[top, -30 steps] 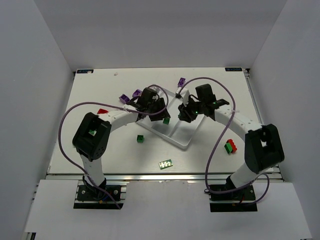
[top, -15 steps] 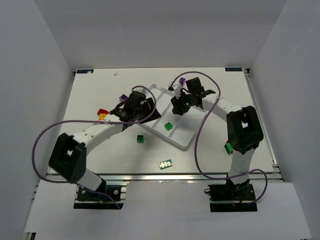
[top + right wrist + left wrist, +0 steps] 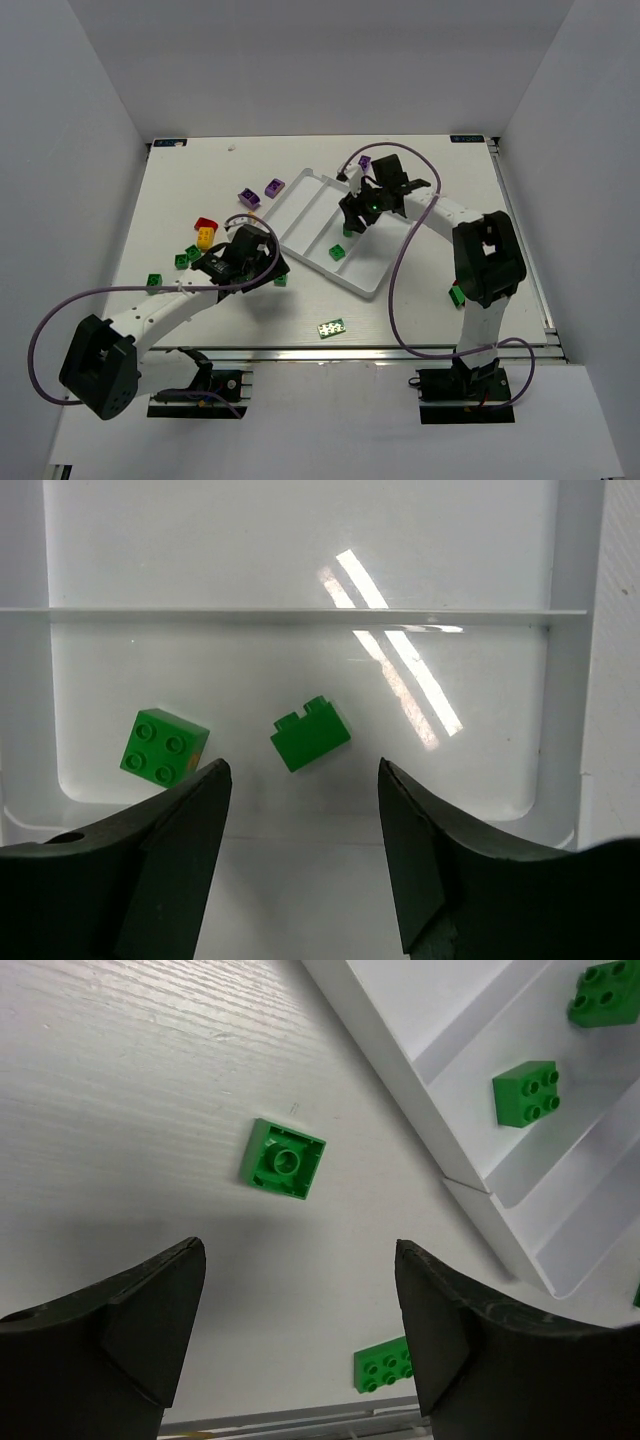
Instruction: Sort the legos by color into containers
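Right wrist view: the right end effector (image 3: 300, 865) hangs over the white tray (image 3: 300, 610) with its jaws spread and empty, two green legos (image 3: 164, 745) in the compartment below. The left end effector (image 3: 298, 1330), also spread and empty, hovers over the desk (image 3: 150, 1080) just outside the tray, above an upturned green lego (image 3: 284, 1157). Loose legos (image 3: 205, 238) lie toward the desk's left edge.

- Where does the top view look from?
- High up, behind the bases (image 3: 195, 385) at 6 o'clock, facing down on the whole table (image 3: 180, 190).
- And the wrist views?
- Both are close, looking down between their own fingers (image 3: 120, 1330). The left sees table and green legos, with the tray (image 3: 400, 1000) at 2 o'clock. The right sees mostly tray floor. All three views share two green bricks (image 3: 164, 745) in the tray.
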Controlling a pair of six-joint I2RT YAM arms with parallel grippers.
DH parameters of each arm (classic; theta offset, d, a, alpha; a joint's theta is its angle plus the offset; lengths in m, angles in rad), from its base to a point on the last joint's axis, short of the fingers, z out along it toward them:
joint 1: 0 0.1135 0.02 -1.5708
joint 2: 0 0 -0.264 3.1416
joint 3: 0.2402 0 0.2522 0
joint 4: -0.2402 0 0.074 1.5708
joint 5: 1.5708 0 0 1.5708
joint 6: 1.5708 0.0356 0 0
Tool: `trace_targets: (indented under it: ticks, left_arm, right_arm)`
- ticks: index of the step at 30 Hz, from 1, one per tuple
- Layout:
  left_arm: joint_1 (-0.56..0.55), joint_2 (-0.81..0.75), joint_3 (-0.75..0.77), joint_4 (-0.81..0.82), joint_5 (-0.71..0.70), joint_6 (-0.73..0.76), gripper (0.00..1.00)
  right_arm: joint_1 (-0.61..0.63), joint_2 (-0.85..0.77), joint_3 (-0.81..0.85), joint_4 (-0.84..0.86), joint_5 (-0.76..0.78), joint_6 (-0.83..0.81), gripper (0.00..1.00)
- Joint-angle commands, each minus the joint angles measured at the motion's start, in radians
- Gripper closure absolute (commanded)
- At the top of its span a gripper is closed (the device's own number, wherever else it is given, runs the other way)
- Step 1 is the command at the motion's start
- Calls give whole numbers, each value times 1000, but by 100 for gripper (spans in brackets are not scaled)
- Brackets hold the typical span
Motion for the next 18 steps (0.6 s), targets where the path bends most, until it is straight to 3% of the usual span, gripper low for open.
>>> trace_targets:
  ticks: [1, 3, 4, 7, 9, 10, 11, 14, 18]
  left_arm:
    - [-5, -4, 7, -22, -57, 5, 14]
    - [-3, 16, 15, -22, -65, 34, 15]
    - [-3, 22, 15, -19, -65, 44, 15]
    - [-5, 37, 17, 4, -63, 85, 15]
    - [-6, 59, 18, 19, -62, 117, 15]
    - [-5, 66, 20, 24, -60, 128, 15]
    - [-5, 75, 23, 35, -56, 140, 15]
    - [-5, 112, 29, 61, -46, 174, 17]
    - [-8, 149, 38, 92, -42, 220, 18]
  right_arm:
    - [-2, -122, -30, 31, -21, -1, 34]
    - [-4, -210, -84, 71, -30, -42, 23]
    - [-5, -247, -162, 98, -44, -62, 12]
    - [-8, -363, -314, 229, -86, -104, 11]
    - [-13, -346, -291, 110, -146, -139, 11]
    - [-25, -335, -249, 45, -253, -157, 17]
    - [-30, -329, -241, -2, -293, -170, 38]
    - [-28, -386, -318, 23, -338, -151, 64]
    - [-28, -447, -351, 39, -331, -139, 68]
